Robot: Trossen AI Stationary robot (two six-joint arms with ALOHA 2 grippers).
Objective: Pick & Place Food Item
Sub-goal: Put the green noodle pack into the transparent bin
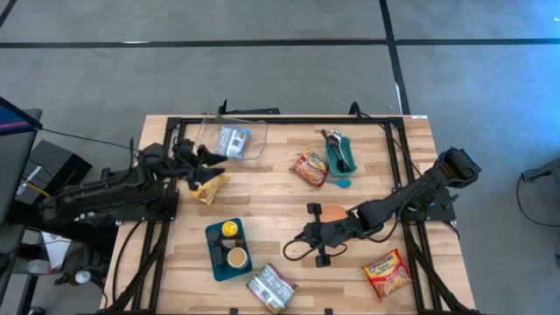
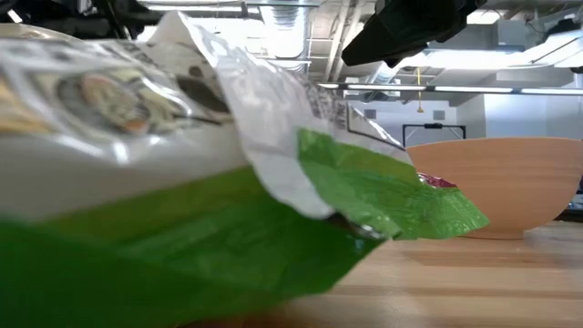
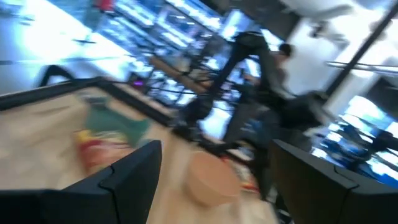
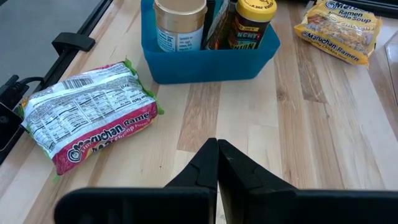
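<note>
Grey concrete floor surrounds your pale wooden slat table (image 1: pixel 289 206), which carries a black metal frame along its edges. Your left gripper (image 1: pixel 199 164) sits at the table's left side, jaws mostly open and released, well above a yellow ramen packet (image 1: pixel 210 187) that lies flat on the wood. Just beyond it stands a clear plastic bin (image 1: pixel 254 140) with a blue-and-white packet (image 1: pixel 234 140) inside.

Your right gripper (image 1: pixel 302 239) reaches well above the middle of the table, its fingers (image 4: pixel 216 163) clenched together with nothing between them. Right behind its arm is a tan wooden bowl (image 1: pixel 335 213). Ahead of it, in the right wrist view, you see a blue plastic caddy (image 4: pixel 205 62) holding a tan-lidded jar (image 4: pixel 179 22) and a yellow-lidded spice jar (image 4: pixel 254 22), and near that a silver, red and green ramen packet (image 4: pixel 87 118) lying flat close to the table's near edge.

Farther back lie a red-orange ramen packet (image 1: pixel 310 168) and a teal dish (image 1: pixel 340 156) with metal utensils. Another orange ramen packet (image 1: pixel 387 271) rests at the near right corner.
</note>
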